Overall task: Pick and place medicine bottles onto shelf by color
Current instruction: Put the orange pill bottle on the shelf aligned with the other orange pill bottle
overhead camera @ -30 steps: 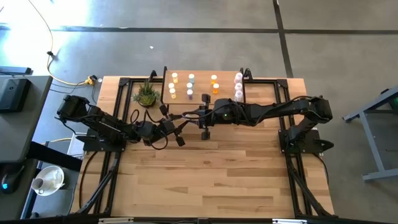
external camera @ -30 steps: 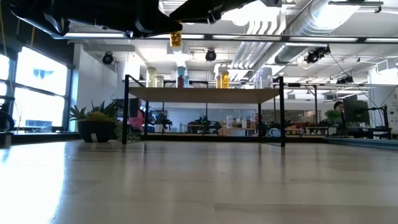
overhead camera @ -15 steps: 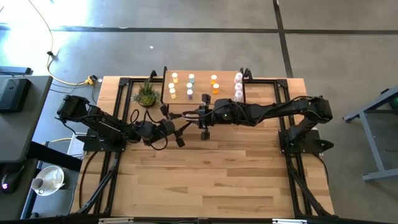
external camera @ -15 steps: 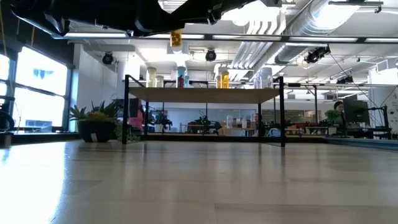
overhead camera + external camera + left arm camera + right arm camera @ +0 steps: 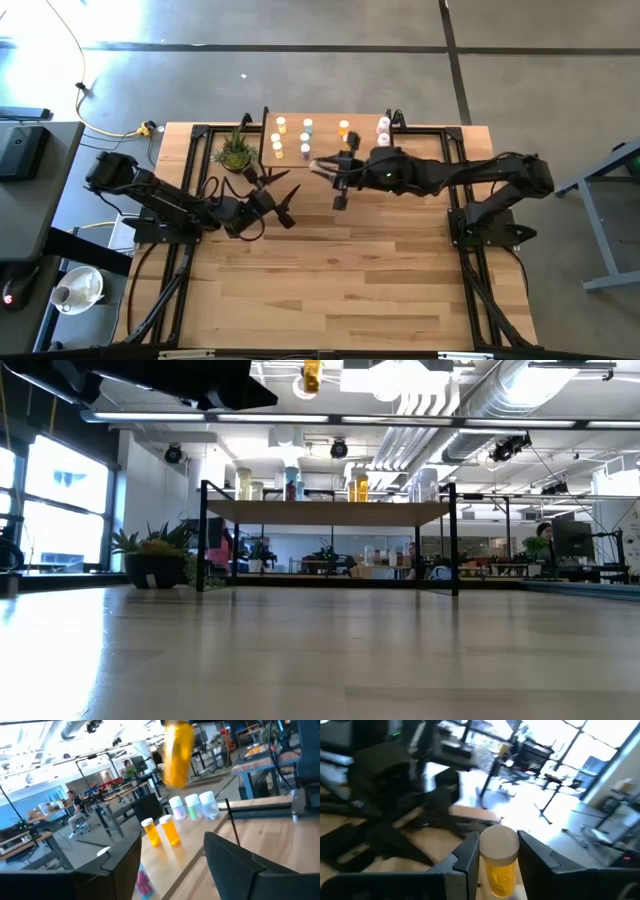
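Note:
The shelf (image 5: 300,165) stands at the table's far middle on black legs (image 5: 203,535). Several medicine bottles stand on it in rows: yellow (image 5: 280,125), pale blue (image 5: 307,126), orange (image 5: 170,830) and pinkish-white (image 5: 383,125). My right gripper (image 5: 335,172) hovers over the shelf's near edge, shut on an orange medicine bottle (image 5: 498,862) with a white cap. That bottle also shows high up in the low view (image 5: 311,375) and in the left wrist view (image 5: 177,752). My left gripper (image 5: 282,198) is open and holds nothing, left of the right gripper and lower. My right gripper pinches the orange bottle by its white cap (image 5: 498,842), one finger (image 5: 469,860) on either side. The arm reaches in from the table's right. The bottle stands upright, lifted clear, higher than the bottles on the shelf.
A small green potted plant (image 5: 235,152) stands left of the shelf. Black frame rails (image 5: 180,270) run along both table sides. The near half of the wooden tabletop (image 5: 340,290) lies bare. A person (image 5: 543,532) sits in the room behind.
My left gripper has opened, let go of the orange bottle and drawn back a little toward the table's left. My right gripper, still shut on the bottle, has carried it up and toward the far right, nearer the shelf.

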Controlling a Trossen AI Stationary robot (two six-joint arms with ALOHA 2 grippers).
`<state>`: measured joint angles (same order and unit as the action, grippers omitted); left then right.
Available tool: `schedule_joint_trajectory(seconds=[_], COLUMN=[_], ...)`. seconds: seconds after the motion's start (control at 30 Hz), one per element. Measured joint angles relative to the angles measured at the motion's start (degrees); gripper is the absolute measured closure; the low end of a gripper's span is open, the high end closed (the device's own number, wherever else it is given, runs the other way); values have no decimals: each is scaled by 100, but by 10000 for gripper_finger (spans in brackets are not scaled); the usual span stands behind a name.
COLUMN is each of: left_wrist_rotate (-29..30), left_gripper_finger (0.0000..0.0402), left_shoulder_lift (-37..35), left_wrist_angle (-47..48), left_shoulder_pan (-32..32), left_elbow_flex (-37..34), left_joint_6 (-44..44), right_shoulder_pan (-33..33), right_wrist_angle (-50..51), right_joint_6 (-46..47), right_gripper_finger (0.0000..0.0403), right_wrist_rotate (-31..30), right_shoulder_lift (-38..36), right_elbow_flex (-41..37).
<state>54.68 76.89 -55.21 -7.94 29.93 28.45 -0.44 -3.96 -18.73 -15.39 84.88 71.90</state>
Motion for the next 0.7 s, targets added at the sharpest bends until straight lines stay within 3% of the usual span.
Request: schedule_joint_trajectory(seconds=[0.23,0.5,0.7], left_wrist_rotate=[-210,-2918,-3100], left_gripper_finger=[199,199,200], left_shoulder_lift=[-306,-748,-954], left_wrist_angle=[692,1762,2106], left_shoulder_pan=[-86,358,675], left_elbow_flex=[-2,-2,-2], left_joint_6=[-258,-1713,-2126], right_shoulder_pan=[-274,-1004,-1514], right_wrist_angle=[320,667,760], right_joint_6=[71,660,1580], right_gripper_finger=[308,308,308], right_wrist_rotate=[-433,-652,-379], right_shoulder_lift=[-622,-1201,-1300], right_elbow_flex=[0,2,-514])
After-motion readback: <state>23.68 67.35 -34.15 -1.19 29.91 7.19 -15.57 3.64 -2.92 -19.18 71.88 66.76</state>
